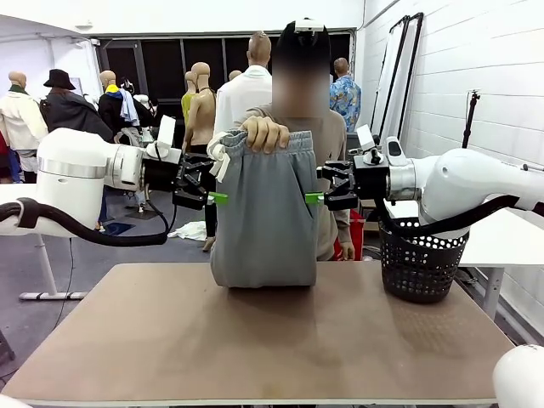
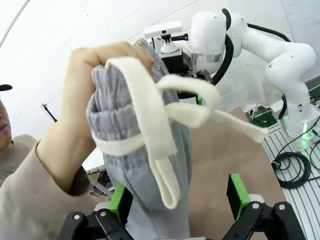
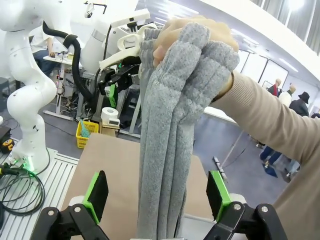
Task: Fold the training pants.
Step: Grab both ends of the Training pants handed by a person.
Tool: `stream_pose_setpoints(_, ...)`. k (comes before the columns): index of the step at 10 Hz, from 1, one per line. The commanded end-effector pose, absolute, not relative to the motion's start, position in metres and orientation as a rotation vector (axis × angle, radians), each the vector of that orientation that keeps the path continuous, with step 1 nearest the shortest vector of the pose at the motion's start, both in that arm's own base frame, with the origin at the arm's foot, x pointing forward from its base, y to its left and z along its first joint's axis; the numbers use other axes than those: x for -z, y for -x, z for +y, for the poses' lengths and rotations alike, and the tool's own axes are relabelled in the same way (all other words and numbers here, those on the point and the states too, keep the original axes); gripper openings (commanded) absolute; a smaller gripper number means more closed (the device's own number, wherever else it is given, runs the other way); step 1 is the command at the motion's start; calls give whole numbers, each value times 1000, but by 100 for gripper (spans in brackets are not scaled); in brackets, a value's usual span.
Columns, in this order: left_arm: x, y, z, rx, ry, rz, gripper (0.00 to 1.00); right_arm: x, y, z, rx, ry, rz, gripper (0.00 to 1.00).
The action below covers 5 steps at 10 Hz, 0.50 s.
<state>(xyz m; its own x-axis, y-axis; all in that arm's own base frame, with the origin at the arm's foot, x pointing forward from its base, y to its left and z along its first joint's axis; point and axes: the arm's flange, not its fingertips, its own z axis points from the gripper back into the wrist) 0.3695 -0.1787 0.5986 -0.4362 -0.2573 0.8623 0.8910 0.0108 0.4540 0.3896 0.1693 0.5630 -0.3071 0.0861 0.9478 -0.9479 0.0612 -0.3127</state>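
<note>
Above the table's (image 1: 170, 340) far edge, the person's hand (image 1: 265, 133) hangs the training pants (image 1: 265, 212) by the waistband, with the lower end on the top. We judge this offers them for gripping. The left gripper (image 2: 177, 200) and the right gripper (image 3: 157, 195) stand open, holding nothing, with the cloth between their pads. The left wrist view shows the white drawstring (image 2: 150, 135) close up — the right wrist view shows bunched folds instead.

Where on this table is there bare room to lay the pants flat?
Bare: the table, from the training pants to its front edge. Crowded: far edge, left fingers and right fingers flanking the pants, basket at right.
</note>
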Motion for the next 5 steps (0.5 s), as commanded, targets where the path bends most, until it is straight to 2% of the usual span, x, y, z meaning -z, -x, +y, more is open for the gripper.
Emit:
stream_pose_setpoints(1, -600, -375, -183, 1590, 740, -1409, 100, -568, -395, 178, -1408, -942, -1439, 100)
stream_pose_setpoints(5, -604, -378, -184, 1496, 803, -1370, 100, -584, -398, 189, -1431, -920, -1453, 100)
